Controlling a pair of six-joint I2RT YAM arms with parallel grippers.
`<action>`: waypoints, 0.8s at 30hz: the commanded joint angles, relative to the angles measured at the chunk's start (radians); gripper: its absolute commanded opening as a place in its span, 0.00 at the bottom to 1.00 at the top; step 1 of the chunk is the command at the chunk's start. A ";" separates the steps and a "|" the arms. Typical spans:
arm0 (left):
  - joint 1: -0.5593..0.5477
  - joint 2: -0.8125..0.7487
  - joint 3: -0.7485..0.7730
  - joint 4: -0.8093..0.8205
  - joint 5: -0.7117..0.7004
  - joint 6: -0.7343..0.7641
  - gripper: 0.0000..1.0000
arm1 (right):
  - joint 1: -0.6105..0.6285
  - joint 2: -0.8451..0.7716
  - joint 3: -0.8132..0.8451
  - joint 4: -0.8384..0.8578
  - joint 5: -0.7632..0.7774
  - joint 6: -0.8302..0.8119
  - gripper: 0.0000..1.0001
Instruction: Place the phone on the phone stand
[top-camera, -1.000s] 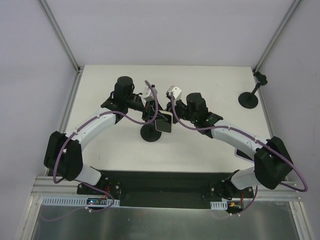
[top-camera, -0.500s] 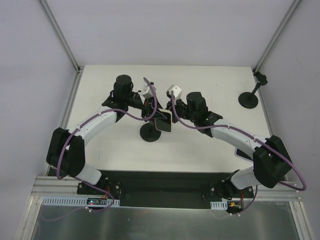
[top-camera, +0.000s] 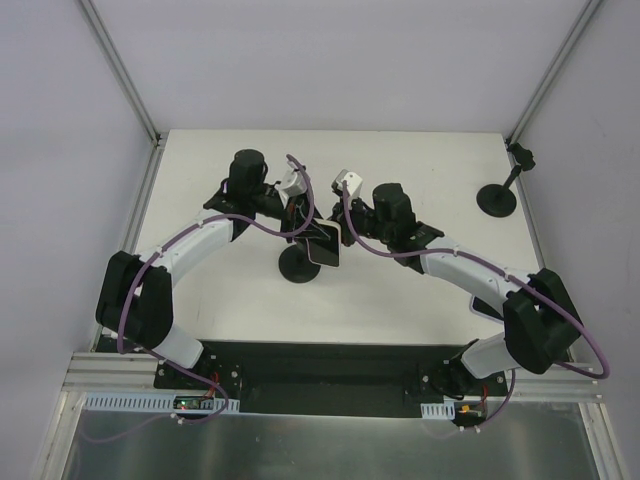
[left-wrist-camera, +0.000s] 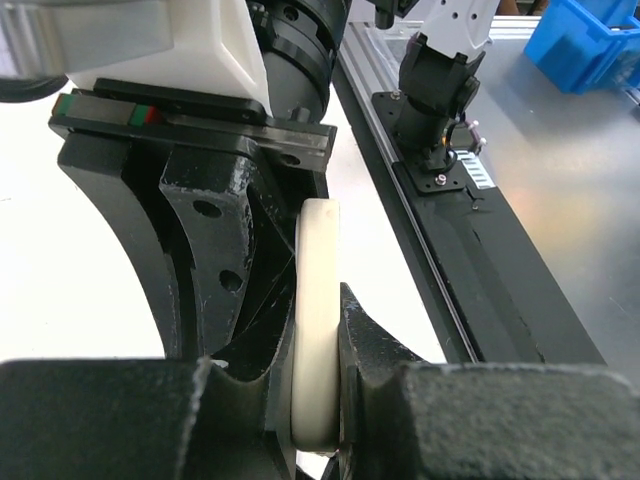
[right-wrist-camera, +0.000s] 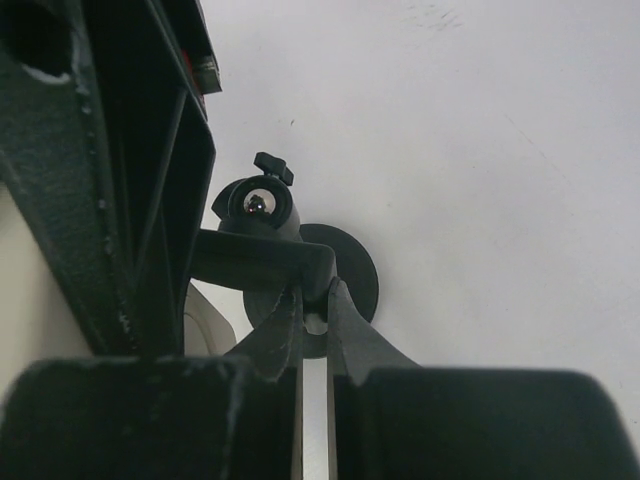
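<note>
The phone (top-camera: 323, 246), dark-faced in a cream case, is held on edge above the table. My left gripper (top-camera: 305, 222) is shut on it. In the left wrist view the cream edge of the phone (left-wrist-camera: 318, 290) is pinched between the two black fingers of the left gripper (left-wrist-camera: 318, 345). The black phone stand (top-camera: 297, 266) has a round base just below and left of the phone. My right gripper (top-camera: 340, 237) is shut on the stand's holder arm. In the right wrist view the right gripper (right-wrist-camera: 315, 305) clamps that arm above the round base (right-wrist-camera: 355, 280).
A second black stand (top-camera: 496, 198) with a round base and tilted stem sits at the table's back right. The frame's metal posts (top-camera: 130, 90) rise at the back corners. Both arms meet near the table's middle.
My left arm has shifted a little, carrying the phone slightly left and closer over the stand. The right gripper has stayed on the stand's arm.
</note>
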 joint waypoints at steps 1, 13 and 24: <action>0.044 0.004 0.037 -0.079 -0.014 0.118 0.00 | -0.005 -0.008 0.049 0.001 -0.172 0.041 0.01; 0.075 -0.018 0.021 -0.080 -0.083 0.121 0.00 | -0.016 -0.017 0.050 -0.037 -0.007 0.042 0.01; -0.126 -0.294 -0.120 -0.251 -1.243 -0.062 0.00 | 0.143 -0.173 -0.171 0.214 0.913 0.217 0.01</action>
